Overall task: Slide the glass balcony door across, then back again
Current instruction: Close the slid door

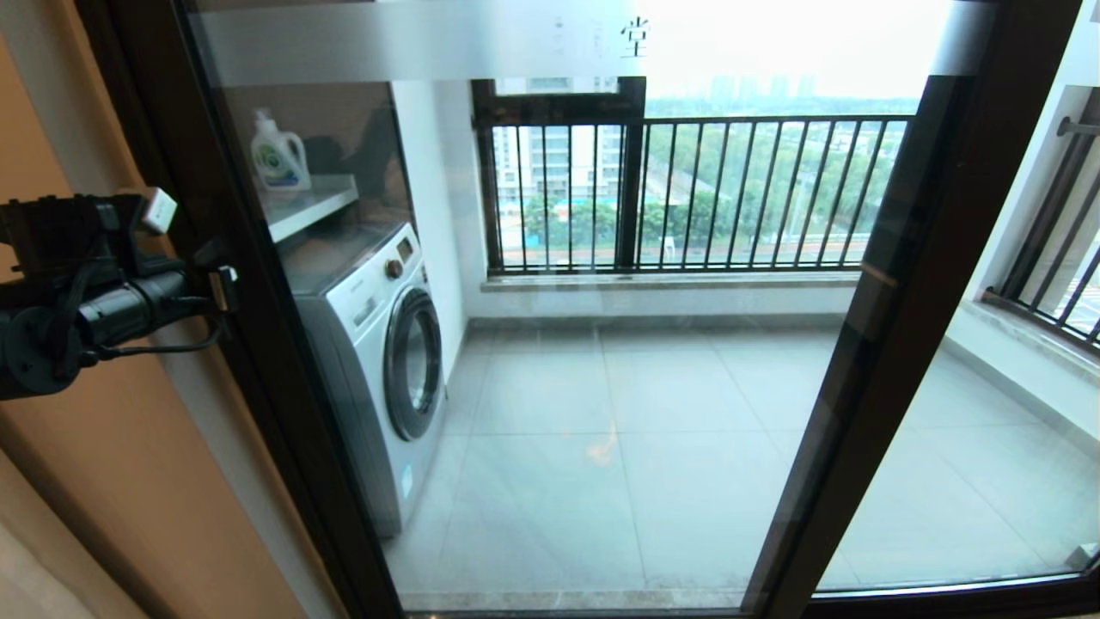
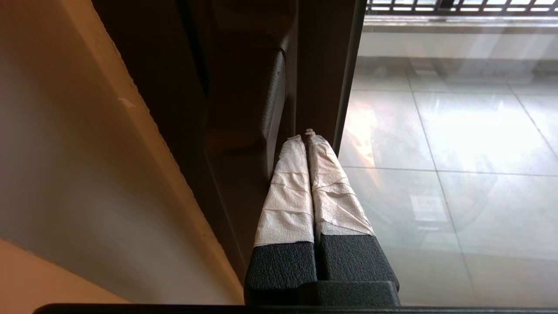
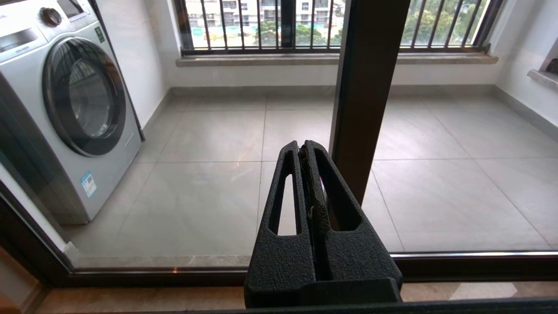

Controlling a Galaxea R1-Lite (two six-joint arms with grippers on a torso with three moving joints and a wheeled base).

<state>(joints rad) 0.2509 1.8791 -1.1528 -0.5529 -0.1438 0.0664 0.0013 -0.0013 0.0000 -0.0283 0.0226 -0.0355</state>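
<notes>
The glass balcony door (image 1: 601, 387) fills the head view, its frosted strip (image 1: 387, 39) with characters along the top. Its left dark brown stile (image 1: 258, 344) stands against the beige wall, its right stile (image 1: 894, 301) far to the right. My left gripper (image 1: 219, 288) is at the left stile. In the left wrist view this gripper (image 2: 305, 135) is shut on nothing, and its paper-wrapped fingers (image 2: 287, 187) are tucked between the dark bar handle (image 2: 270, 109) and the frame edge beside the glass. My right gripper (image 3: 301, 150) is shut and empty, low before the right stile (image 3: 366, 87); the head view does not show it.
Behind the glass a washing machine (image 1: 387, 361) stands on the left, with a detergent bottle (image 1: 279, 155) on a shelf above it. The outer window with black railing bars (image 1: 687, 189) runs along the back. A fixed glass panel (image 1: 988, 447) lies right of the door. The beige wall (image 1: 129, 473) is at the left.
</notes>
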